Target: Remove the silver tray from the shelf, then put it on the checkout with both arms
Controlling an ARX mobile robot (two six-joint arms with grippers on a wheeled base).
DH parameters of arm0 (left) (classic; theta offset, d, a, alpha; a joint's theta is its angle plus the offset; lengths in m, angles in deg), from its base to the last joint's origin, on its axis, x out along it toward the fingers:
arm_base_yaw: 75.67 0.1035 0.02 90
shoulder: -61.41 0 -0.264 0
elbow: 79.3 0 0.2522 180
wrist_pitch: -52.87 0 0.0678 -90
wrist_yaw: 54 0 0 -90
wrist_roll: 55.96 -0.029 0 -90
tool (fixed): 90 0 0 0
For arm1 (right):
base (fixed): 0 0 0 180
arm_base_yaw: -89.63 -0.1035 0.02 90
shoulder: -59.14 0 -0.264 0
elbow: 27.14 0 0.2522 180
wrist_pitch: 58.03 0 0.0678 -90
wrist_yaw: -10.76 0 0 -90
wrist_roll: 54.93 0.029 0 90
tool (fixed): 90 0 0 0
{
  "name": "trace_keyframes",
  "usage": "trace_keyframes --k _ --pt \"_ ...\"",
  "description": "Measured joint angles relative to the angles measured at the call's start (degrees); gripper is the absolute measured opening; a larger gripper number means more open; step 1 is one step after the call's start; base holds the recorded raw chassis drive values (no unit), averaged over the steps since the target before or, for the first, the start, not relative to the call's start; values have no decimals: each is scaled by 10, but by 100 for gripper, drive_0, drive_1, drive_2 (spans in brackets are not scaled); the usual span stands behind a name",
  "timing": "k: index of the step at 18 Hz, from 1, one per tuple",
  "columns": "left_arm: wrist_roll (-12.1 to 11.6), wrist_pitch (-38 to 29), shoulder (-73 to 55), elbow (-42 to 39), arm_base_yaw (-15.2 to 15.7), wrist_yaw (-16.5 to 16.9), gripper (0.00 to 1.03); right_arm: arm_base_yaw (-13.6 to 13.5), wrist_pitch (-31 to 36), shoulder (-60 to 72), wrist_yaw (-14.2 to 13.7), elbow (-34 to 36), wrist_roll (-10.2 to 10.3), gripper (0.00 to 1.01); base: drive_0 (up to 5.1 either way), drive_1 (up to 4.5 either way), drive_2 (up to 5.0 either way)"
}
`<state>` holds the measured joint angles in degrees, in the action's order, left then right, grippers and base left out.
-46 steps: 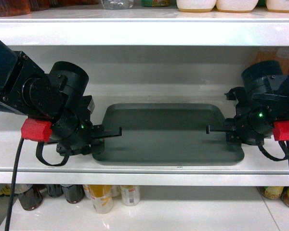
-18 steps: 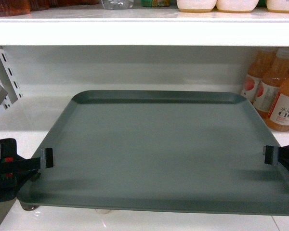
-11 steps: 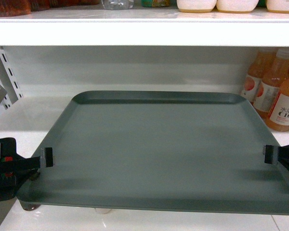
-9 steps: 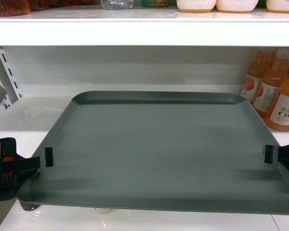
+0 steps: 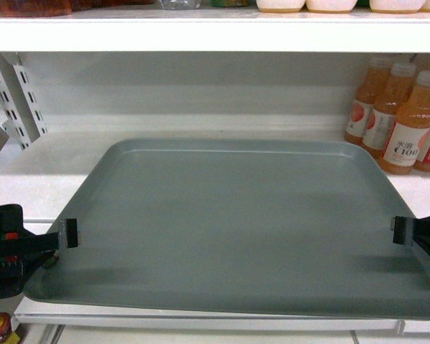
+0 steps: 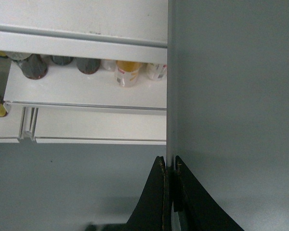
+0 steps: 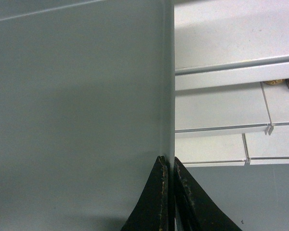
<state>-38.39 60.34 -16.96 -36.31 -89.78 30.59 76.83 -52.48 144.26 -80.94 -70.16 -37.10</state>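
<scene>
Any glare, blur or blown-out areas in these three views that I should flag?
Head view: the shelf and upper board are washed out white; the tray is evenly lit with soft shadows beside the fingers. Left wrist view: bottles below look soft. Right wrist view: sharp, no glare.

Orange juice bottles (image 5: 400, 129) stand at the right against a white back panel (image 5: 201, 89), with a slotted white upright (image 5: 14, 97) far to their left.

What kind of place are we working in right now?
Most likely a shop aisle: white shelves on slotted uprights, with labelled orange drink bottles lined up and more bottles and jars stocked below.
</scene>
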Motion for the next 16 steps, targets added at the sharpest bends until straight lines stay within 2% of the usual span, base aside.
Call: trace_keyframes --k 16 --pt "0 3 0 0 0 -3 3 0 -3 0 2 0 2 4 5 -405 415"
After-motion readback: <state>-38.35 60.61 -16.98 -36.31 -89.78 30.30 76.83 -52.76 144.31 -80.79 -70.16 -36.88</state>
